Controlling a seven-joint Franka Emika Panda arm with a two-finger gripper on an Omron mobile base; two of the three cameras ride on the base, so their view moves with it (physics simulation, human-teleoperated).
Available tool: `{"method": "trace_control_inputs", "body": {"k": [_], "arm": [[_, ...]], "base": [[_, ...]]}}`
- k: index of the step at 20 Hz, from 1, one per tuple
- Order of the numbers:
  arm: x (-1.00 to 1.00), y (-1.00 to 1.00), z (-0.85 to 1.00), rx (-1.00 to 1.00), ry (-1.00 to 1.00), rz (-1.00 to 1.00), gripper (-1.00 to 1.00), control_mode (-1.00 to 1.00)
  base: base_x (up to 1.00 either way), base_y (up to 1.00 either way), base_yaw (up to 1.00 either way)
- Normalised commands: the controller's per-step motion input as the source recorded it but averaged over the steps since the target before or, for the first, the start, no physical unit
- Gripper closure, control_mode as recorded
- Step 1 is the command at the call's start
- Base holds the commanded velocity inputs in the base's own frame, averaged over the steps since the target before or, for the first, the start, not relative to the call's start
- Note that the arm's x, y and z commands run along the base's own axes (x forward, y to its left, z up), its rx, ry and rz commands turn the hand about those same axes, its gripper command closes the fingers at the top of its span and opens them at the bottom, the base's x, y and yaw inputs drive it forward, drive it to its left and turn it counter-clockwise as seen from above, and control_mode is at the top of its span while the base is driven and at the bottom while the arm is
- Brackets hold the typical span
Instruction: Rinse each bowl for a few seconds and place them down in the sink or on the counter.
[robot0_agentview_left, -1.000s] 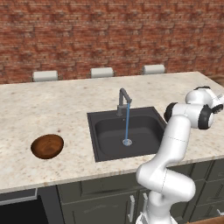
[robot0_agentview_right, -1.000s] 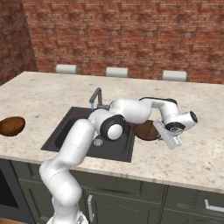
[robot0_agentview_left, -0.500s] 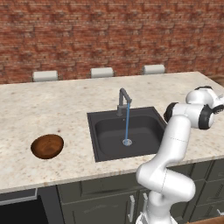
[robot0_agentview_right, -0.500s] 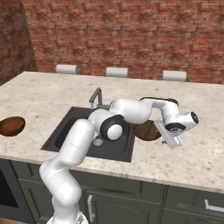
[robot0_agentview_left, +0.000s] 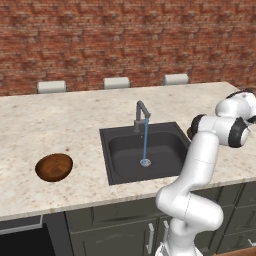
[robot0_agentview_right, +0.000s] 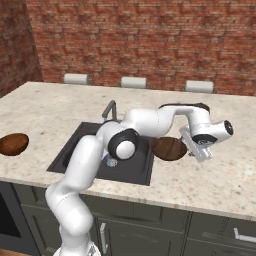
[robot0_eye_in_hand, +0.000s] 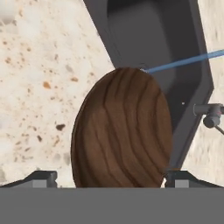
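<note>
Spreading widest across both base views: beige speckled stone counter (robot0_agentview_left: 60, 115) over dark grey-green cabinets (robot0_agentview_left: 115, 220), backed by a red brick wall (robot0_agentview_left: 125, 35) with three pale chair backs in front of it. Set into the counter: square matte black sink (robot0_agentview_left: 125, 150), round silver drain (robot0_agentview_left: 145, 162) at the bottom, grey angular faucet (robot0_agentview_left: 141, 114) at the back rim, thin blue water stream (robot0_agentview_left: 145, 142) falling from spout to drain.

Reaching over the counter to the right of the sink: white arm (robot0_agentview_right: 150, 122), elbow over the basin, wrist bent back toward the sink's right edge. At the end of it: gripper (robot0_agentview_right: 186, 150), open and empty, drawn back from a dark reddish-brown wooden bowl (robot0_agentview_right: 168, 148). Seen in the right base view just beside the basin's right rim, resting on the counter. Seen in the hand view as a broad grained oval (robot0_eye_in_hand: 122, 131) between the two dark fingertips (robot0_eye_in_hand: 41, 177), its top edge overlapping the sink's rim, water stream crossing beyond it. Mostly hidden behind the forearm in the left base view.

Resting well apart on the counter left of the sink: second wooden bowl (robot0_agentview_left: 54, 167), upright, near the front edge, also seen at the far left of the right base view (robot0_agentview_right: 13, 144).
</note>
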Motion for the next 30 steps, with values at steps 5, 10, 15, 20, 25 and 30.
{"method": "trace_control_inputs", "body": {"k": [5, 10, 15, 20, 25, 30], "arm": [[-0.75, 0.55, 0.38, -0.19, -0.22, 0.00, -1.00, -1.00], [-0.86, 0.53, 0.32, -0.23, -0.15, 0.00, -1.00, -1.00], [-0.88, 0.60, 0.19, -0.26, -0.07, 0.00, -1.00, -1.00], [-0.75, 0.56, 0.32, -0.27, -0.04, 0.00, -1.00, -1.00], [-0.05, 0.55, 0.75, -0.20, 0.01, 0.00, -1.00, -1.00], [0.00, 0.73, 0.72, -0.13, 0.09, -0.01, -1.00, -1.00]], "base": [[0.00, 0.00, 0.00], [0.00, 0.00, 0.00], [0.00, 0.00, 0.00], [0.00, 0.00, 0.00], [0.00, 0.00, 0.00], [0.00, 0.00, 0.00]]}}
